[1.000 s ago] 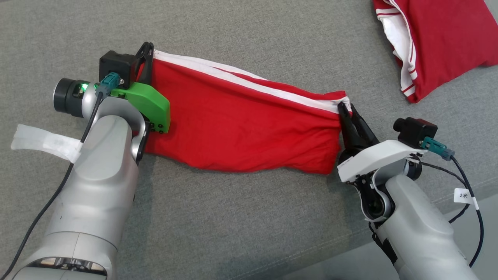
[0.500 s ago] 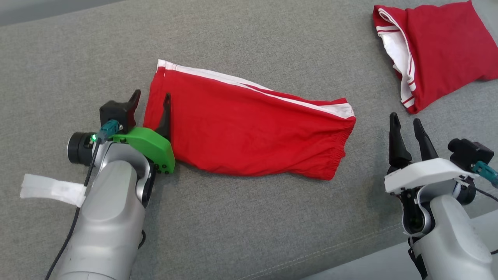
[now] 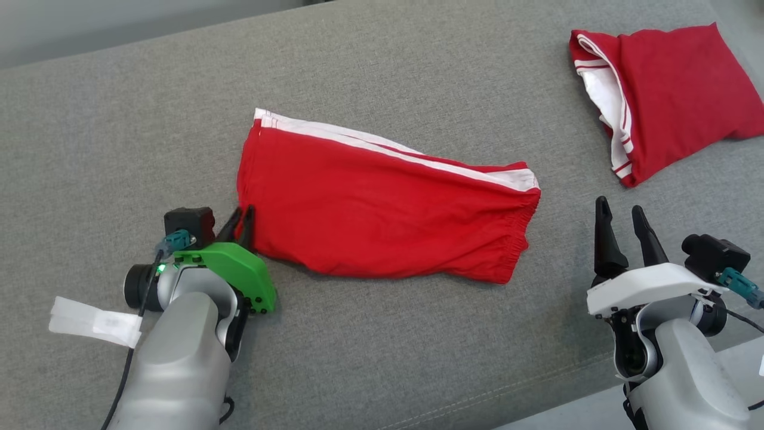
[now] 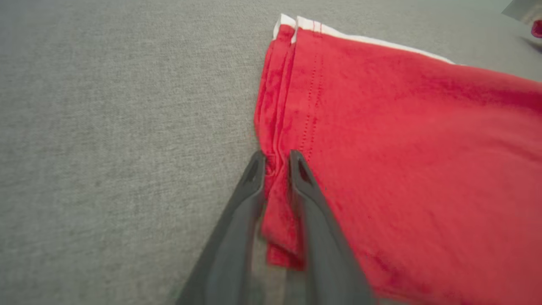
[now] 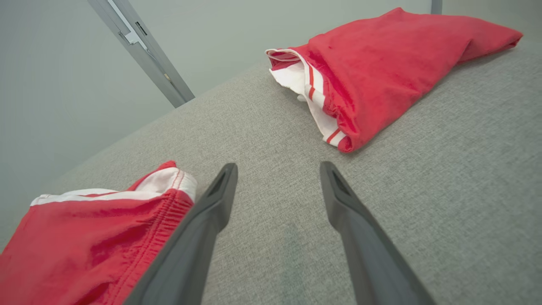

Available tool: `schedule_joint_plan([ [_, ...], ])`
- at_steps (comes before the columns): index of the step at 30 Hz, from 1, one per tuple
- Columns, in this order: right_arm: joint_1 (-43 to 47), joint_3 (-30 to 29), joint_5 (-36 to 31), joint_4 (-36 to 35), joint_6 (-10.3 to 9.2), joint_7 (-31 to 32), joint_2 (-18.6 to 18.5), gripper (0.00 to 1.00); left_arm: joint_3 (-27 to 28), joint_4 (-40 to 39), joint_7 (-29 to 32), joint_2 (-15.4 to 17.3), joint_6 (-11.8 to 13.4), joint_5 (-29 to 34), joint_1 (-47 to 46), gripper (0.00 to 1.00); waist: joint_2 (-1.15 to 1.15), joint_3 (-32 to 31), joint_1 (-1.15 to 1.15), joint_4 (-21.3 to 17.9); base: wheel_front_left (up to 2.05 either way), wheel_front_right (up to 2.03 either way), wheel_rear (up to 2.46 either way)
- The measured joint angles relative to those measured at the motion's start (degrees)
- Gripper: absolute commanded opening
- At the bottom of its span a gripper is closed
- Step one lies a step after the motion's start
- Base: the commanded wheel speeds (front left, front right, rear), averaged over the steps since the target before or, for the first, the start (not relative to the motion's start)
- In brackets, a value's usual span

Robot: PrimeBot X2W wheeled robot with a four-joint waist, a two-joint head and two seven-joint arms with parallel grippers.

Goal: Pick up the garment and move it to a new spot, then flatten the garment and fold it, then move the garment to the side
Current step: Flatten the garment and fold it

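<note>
Left gripper (image 4: 276,157) narrow on the garment (image 3: 382,221) hem edge, right gripper (image 3: 618,206) wide and empty beside it; shallow pinch could slip on lift.

Silver forearms (image 3: 179,352) bear green left cover (image 3: 234,270), white right cover (image 3: 647,284).

Head cam overhead; wrist cams low & close; all share garment (image 3: 382,221).

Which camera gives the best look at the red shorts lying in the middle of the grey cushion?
The head view: the red shorts lie whole there, both ends and the white stripe. The left wrist view shows their hem end close up; the right wrist view, the waistband corner.
</note>
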Motion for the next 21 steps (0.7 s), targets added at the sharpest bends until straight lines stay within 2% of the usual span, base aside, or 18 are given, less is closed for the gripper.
schedule_joint_plan([
  [6,1.1,-0.3,0.3,0.5,0.00,0.0,0.2,1.00,-4.2,0.1,0.0,0.0,0.0,-5.8,1.5,0.00,0.00,-2.6,0.00,-0.2,0.00,0.00,0.00],
  [12,3.3,-0.3,0.4,0.8,0.00,0.0,0.3,1.00,-2.0,-3.7,0.1,-0.1,0.5,-7.3,5.4,0.00,0.00,-5.8,0.00,0.9,0.00,0.00,0.00],
  [21,6.4,-0.6,0.2,1.5,-0.01,0.0,0.2,1.00,-0.9,-10.8,0.1,-0.1,3.0,-10.3,15.4,0.00,0.00,-9.2,0.00,7.7,0.00,0.00,0.00],
])
